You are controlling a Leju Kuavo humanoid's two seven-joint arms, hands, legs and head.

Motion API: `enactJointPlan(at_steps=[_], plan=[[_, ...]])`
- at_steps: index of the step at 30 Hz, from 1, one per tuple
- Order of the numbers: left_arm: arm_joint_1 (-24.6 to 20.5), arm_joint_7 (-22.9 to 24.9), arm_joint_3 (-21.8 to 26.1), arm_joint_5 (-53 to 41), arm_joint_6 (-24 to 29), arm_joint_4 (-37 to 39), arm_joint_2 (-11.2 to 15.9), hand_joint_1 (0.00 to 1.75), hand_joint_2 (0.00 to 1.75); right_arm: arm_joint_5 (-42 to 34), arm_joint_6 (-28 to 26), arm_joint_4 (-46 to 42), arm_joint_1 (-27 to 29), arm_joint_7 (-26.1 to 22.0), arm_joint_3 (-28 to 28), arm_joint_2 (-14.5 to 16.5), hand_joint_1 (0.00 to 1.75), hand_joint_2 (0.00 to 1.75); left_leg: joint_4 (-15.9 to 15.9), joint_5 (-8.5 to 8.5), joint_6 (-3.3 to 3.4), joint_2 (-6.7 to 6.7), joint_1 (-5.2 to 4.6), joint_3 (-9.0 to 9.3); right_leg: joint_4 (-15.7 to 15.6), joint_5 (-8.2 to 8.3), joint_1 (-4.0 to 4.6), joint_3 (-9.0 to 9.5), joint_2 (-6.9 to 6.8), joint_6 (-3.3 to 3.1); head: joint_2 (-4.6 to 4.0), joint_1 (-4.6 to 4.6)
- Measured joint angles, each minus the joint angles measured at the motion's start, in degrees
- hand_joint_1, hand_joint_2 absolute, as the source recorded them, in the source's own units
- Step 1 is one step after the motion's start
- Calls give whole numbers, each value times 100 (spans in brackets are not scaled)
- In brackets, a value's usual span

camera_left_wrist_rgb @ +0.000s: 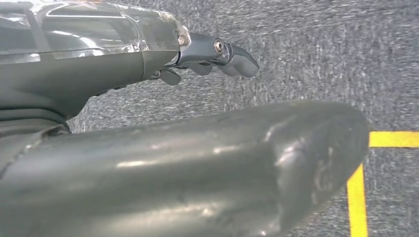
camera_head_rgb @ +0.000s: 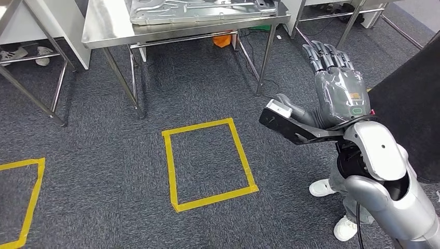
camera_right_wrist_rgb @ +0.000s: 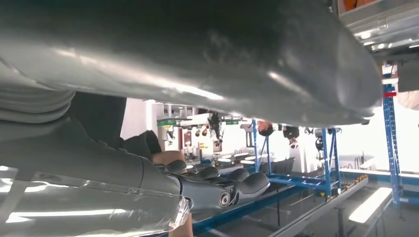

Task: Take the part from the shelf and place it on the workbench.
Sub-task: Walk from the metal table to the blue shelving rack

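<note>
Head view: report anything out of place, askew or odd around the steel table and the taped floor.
Two things stand out. The yellow tape square on the carpet is skewed, with uneven sides. An orange object lies on the floor under the steel table, loose among cables. The right hand is raised, fingers straight, holding nothing.

My right hand (camera_head_rgb: 340, 85) is raised on its bent silver arm, fingers (camera_head_rgb: 324, 54) straight, together and holding nothing. My left hand (camera_left_wrist_rgb: 148, 98) hangs with fingers (camera_left_wrist_rgb: 217, 54) seemingly slightly curled, nothing held.
</note>
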Motion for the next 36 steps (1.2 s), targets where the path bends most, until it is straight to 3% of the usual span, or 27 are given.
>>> enactJointPlan(at_steps=[2,4,7,9,11,12,13,14,15,17,19,22,24,27,28,29,31,33,35,36], plan=[[-9,-1,0,0,-1,0,9,0,0,-26,15,7,-6,0,-5,14,0,0,-815,183,105,-21,-35,557,38,40,18,-68,-4,20,0,2],[-18,-3,0,0,-1,0,20,0,0,-60,20,9,-9,0,-10,20,0,0,-1243,195,156,-34,-64,813,54,93,15,-105,-11,68,0,2],[-19,-11,1,-3,1,1,26,0,0,-103,19,11,-9,0,-17,21,0,0,-1347,271,199,-30,-68,800,125,83,-2,-154,-1,153,0,3],[-26,-44,2,-22,3,-1,26,0,0,-120,17,17,-9,0,-41,21,0,0,-1392,359,255,-15,-49,751,547,-234,-9,-311,26,207,0,20],[-28,-77,2,-42,0,-2,22,0,0,-159,7,30,9,0,-76,32,0,0,-1388,430,284,-2,-48,671,1290,-681,-25,-566,41,264,0,45],[-25,-80,2,-44,-3,-1,23,0,0,-181,-10,39,28,0,-91,43,0,0,-1384,458,284,4,-49,630,1591,-823,-33,-654,42,286,0,55],[-22,-80,2,-44,-3,-1,25,0,0,-195,-36,48,47,0,-105,55,0,0,-1377,483,280,10,-49,591,1730,-865,-43,-666,43,300,0,60],[-20,-77,1,-46,-2,0,26,0,0,-194,-68,55,60,0,-122,68,0,0,-1367,502,273,15,-49,558,1655,-794,-54,-581,43,307,0,66],[-20,-73,1,-50,-2,0,28,0,0,-187,-100,60,67,0,-142,80,0,0,-1353,514,265,20,-48,534,1369,-630,-64,-399,43,306,0,71],[-25,-70,1,-58,-1,-1,27,0,0,-169,-148,62,70,0,-193,102,0,0,-1316,526,243,30,-56,497,577,-287,-66,56,45,285,0,75],[-34,-69,1,-64,1,-2,25,0,0,-154,-193,61,71,0,-244,113,0,0,-1268,546,201,48,-75,431,103,-188,-52,276,48,237,0,75],[-36,-64,0,-75,11,-2,20,0,0,-99,-268,55,90,0,-295,116,0,0,-1219,571,121,102,-86,339,4,-197,-51,239,67,140,0,73],[-40,-60,0,-80,22,-2,21,0,0,-68,-291,53,95,0,-340,119,0,0,-996,388,62,87,-71,236,-26,-145,-67,223,90,60,0,42],[-38,-49,0,-81,34,-2,21,0,0,-55,-306,51,124,0,-410,134,0,0,94,-203,-15,17,-20,-233,-25,-90,-63,166,150,6,0,-8],[-34,-46,0,-81,38,-1,20,0,0,-51,-311,51,144,0,-419,140,0,0,392,-301,-29,6,-6,-359,-12,-79,-60,141,183,8,0,-10],[-31,-44,0,-81,41,-1,20,0,0,-46,-316,51,162,0,-426,145,0,0,477,-281,-34,-2,4,-381,4,-71,-58,119,220,13,0,-10],[-30,-42,0,-81,44,-2,20,0,0,-37,-324,46,186,0,-438,155,0,0,-4,41,-19,-90,20,-90,35,-64,-59,95,305,25,0,-11],[-30,-42,0,-81,46,-1,25,0,0,-27,-332,29,190,0,-460,158,0,0,-767,323,23,-450,56,334,72,-64,-68,68,387,60,0,-9],[-22,-41,0,-81,50,0,31,0,0,-18,-344,9,197,0,-497,160,0,0,-1098,367,52,-678,71,502,98,-44,-93,4,497,137,0,-8],[-14,-40,0,-81,52,0,34,0,0,-17,-349,4,200,0,-514,161,0,0,-1122,369,60,-621,61,506,99,-22,-108,-28,573,186,0,-4]])
